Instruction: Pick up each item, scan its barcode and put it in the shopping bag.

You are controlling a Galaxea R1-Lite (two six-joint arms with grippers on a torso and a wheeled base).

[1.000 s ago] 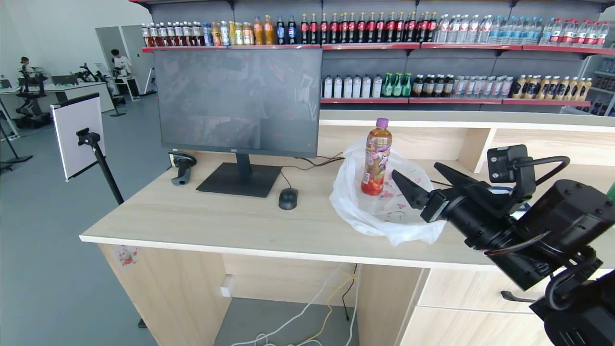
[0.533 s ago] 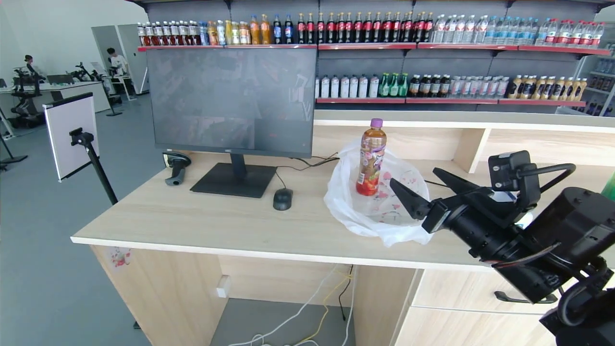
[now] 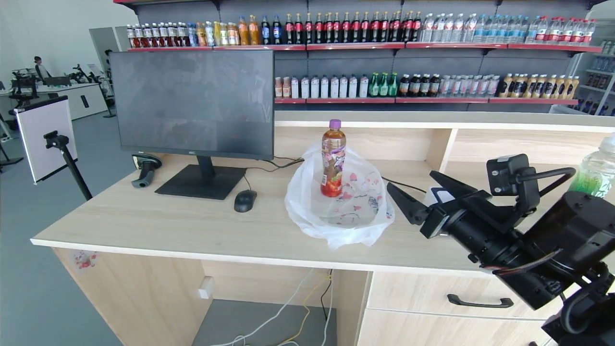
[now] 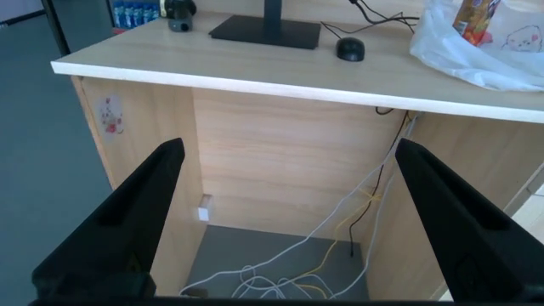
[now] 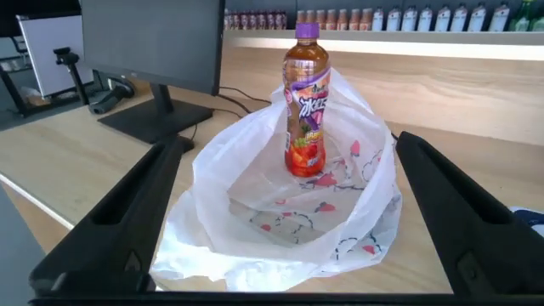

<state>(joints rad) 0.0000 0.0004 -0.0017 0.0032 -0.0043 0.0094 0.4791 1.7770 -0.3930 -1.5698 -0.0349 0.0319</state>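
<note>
An orange drink bottle (image 3: 333, 158) with a purple cap stands upright inside the white plastic shopping bag (image 3: 336, 216) on the wooden counter (image 3: 182, 221). My right gripper (image 3: 410, 180) is open and empty, hovering just to the right of the bag's edge and pointing at it. In the right wrist view the bottle (image 5: 307, 106) and the bag (image 5: 255, 221) lie ahead between its spread fingers. My left gripper (image 4: 289, 149) is open and empty, low in front of the counter (image 4: 255, 72). A handheld barcode scanner (image 3: 144, 168) rests on its stand at the counter's far left.
A monitor (image 3: 192, 103) and a mouse (image 3: 245, 200) stand left of the bag. A green-labelled bottle (image 3: 596, 170) shows at the right edge, a small white item (image 3: 439, 194) behind my right gripper. Shelves of drinks line the back wall. Cables hang under the counter.
The head camera has swung right, so the whole scene slid left and the green-labelled bottle came into view. My right gripper stays open, beside the bag.
</note>
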